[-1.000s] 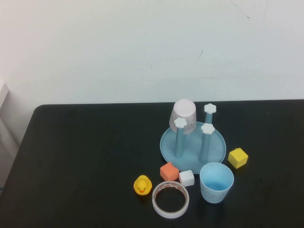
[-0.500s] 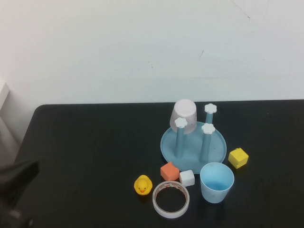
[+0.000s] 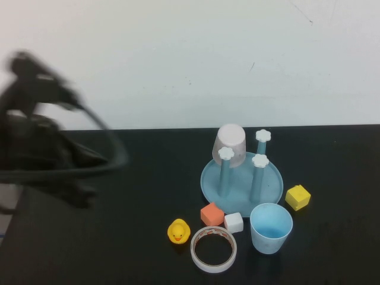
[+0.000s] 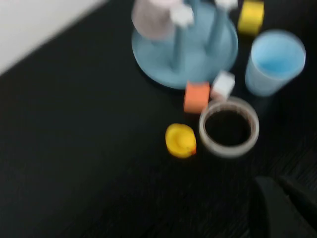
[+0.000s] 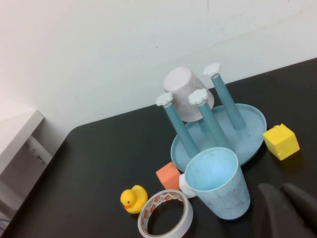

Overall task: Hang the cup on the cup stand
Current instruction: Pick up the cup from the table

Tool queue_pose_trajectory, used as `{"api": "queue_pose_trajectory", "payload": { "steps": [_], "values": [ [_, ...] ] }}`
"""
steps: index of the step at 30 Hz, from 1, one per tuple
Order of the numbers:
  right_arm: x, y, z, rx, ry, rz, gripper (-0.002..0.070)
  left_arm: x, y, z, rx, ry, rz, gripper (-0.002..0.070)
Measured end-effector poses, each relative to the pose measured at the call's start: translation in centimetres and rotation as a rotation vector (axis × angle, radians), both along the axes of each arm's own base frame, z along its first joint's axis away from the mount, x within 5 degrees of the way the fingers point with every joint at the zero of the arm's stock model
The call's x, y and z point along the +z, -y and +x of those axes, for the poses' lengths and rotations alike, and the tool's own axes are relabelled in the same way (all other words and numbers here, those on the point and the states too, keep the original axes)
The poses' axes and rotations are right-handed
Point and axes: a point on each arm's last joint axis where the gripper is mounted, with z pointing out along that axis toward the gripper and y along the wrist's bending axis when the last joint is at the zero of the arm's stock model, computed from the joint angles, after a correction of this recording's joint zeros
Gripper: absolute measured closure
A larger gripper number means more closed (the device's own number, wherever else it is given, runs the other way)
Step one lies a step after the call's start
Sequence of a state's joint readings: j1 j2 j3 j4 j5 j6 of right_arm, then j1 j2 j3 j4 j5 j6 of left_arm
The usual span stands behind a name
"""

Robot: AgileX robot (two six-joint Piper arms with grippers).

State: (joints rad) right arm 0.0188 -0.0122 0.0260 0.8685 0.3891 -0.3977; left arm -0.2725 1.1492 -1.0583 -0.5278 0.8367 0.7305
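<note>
Left end effector (image 3: pixel 77 193) is a dark smear over the bench's left side, too blurred to tell whether it is spread or pressed together; right end effector (image 5: pixel 285 210) shows only as dark tips cut off at the edge of its own wrist view, state unclear, and is out of the high view.

Left to right on the black bench (image 3: pixel 119 237): a yellow duck (image 3: pixel 177 231), a tape roll (image 3: pixel 213 249) lying flat, an orange block (image 3: pixel 211 214) and white block (image 3: pixel 233 222) just beside it, then the cup stand (image 3: pixel 241 181), one peg hidden under an upturned pinkish cup (image 3: pixel 230 143). The cup (image 3: pixel 271 228) stands upright, mouth up, near the stand's front rim. A yellow block (image 3: pixel 297 197) sits farthest right.
</note>
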Motion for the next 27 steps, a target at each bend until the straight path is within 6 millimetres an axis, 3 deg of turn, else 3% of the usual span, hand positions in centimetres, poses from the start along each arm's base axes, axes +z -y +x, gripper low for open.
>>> {"api": "queue_pose_trajectory", "payload": {
  "steps": [10,16,22,25,27],
  "values": [
    [0.0,0.0,0.0,0.002,-0.001,-0.001,0.0678,-3.8,10.5,3.2,-0.132,-0.073,0.341,0.0677],
    [0.0,0.0,0.0,0.003,-0.001,-0.002,0.0678,-7.3,16.8,4.8,-0.202,-0.109,0.484,0.0677],
    [0.0,0.0,0.0,0.004,-0.002,-0.002,0.0678,-11.0,21.1,7.1,-0.195,-0.208,0.551,0.0672],
    [0.0,0.0,0.0,0.006,-0.003,-0.003,0.0678,-12.4,22.6,8.4,-0.146,-0.274,0.56,0.0615],
    [0.0,0.0,0.0,0.006,-0.003,-0.003,0.0678,-13.5,23.6,9.1,-0.115,-0.319,0.559,0.0517]
  ]
}}
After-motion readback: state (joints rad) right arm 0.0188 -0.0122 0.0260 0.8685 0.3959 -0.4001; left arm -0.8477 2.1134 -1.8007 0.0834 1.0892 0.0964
